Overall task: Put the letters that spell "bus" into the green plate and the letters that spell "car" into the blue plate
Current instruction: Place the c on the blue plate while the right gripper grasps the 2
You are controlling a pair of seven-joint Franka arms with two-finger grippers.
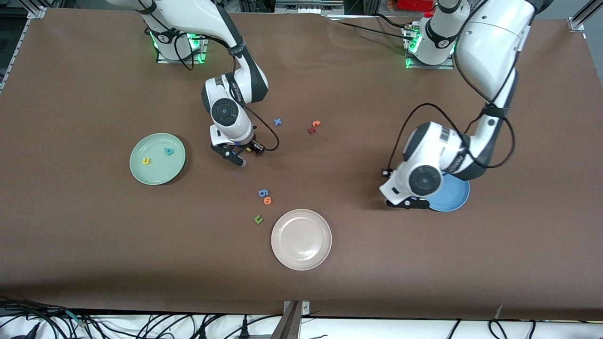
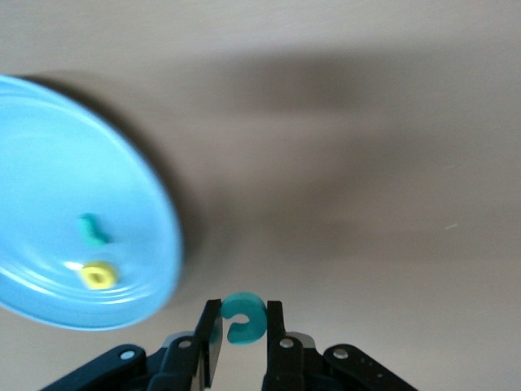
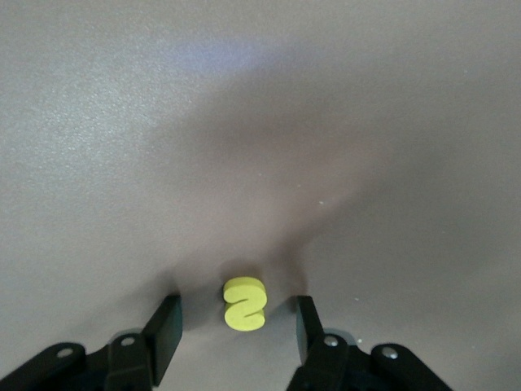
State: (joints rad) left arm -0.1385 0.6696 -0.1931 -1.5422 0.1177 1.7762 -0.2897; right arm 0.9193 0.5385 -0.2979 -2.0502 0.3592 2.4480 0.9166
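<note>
Two letters each on the blue and green plates, third ones at the grippers.
Pinched teal "c" (image 2: 242, 317) in left gripper (image 2: 242, 334) beside blue plate (image 2: 49, 195); straddled yellow "s" (image 3: 244, 304) with right gripper (image 3: 236, 322) fingers spread, near green plate (image 1: 157, 158).

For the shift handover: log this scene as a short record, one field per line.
left gripper: shut on teal c, beside the blue plate
right gripper: fingers open around yellow s on the table
blue plate contents: teal r, yellow a
green plate contents: yellow u, teal b
beige plate: holds no letters
</note>
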